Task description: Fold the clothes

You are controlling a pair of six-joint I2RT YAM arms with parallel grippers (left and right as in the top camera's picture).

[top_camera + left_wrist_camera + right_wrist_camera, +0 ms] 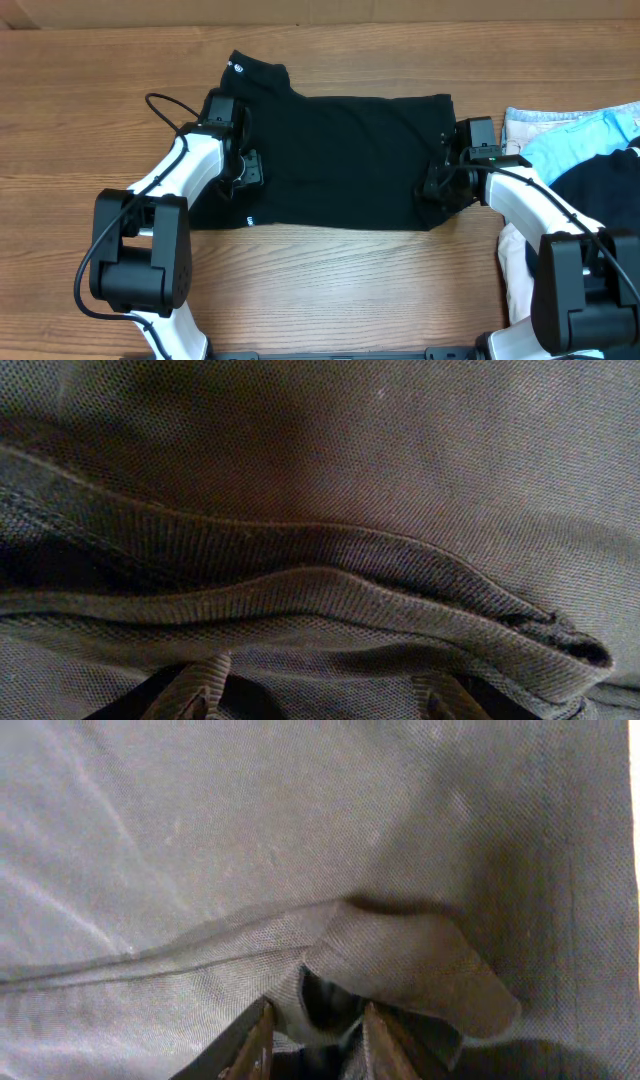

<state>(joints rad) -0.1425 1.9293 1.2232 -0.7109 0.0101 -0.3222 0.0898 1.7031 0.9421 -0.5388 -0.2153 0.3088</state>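
The black T-shirt [340,150] lies spread across the middle of the wooden table, with its white neck label [238,69] at the upper left and a tiny white hem tag [249,220] at the lower left. My left gripper [245,172] rests on the shirt's left edge. In the left wrist view its fingers [320,695] stand apart with a hemmed fold of the shirt [400,460] lying between them. My right gripper [436,186] is at the shirt's right edge. In the right wrist view its fingers [318,1030] stand part open around a raised fold of the shirt [250,840].
A light-blue garment [590,135], a rumpled black garment [605,185] and white cloth [515,265] are heaped at the right edge, close behind my right arm. Bare wooden table [80,100] lies to the left and in front. A cable [165,105] loops off the left arm.
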